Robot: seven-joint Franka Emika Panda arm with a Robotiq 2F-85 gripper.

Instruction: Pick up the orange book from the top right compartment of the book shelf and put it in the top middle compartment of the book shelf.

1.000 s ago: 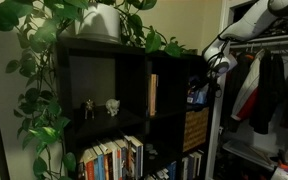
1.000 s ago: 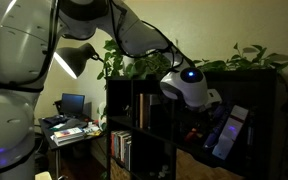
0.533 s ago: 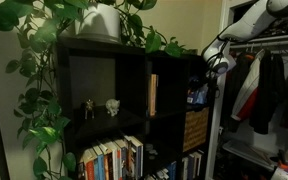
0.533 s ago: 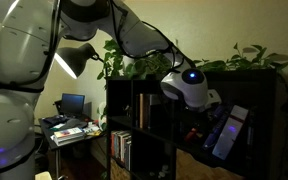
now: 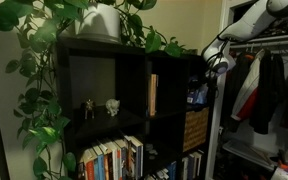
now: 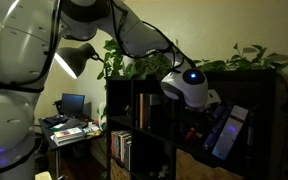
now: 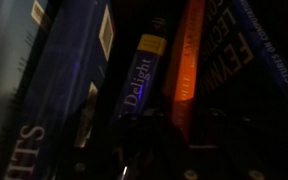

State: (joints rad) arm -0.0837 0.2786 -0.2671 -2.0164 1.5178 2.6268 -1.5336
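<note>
In the wrist view the orange book [image 7: 187, 60] stands upright as a thin bright spine among dark blue books. My gripper [image 7: 179, 122] reaches in from below, its dark fingers pressed to either side of the spine's lower end. In both exterior views the arm leans into the top right compartment [image 5: 197, 90] of the black book shelf [image 5: 104, 50], the wrist [image 6: 189, 88] at its opening and the jaws hidden inside. The top middle compartment [image 5: 169, 95] holds a thin tan upright book [image 5: 152, 95].
A blue book lettered "Delight" [image 7: 139, 75] stands just left of the orange one. A potted vine [image 5: 102, 20] sits on top of the shelf. Below are two figurines [image 5: 99, 106] and a woven basket [image 5: 195, 128]. Clothes [image 5: 264, 90] hang beside the shelf.
</note>
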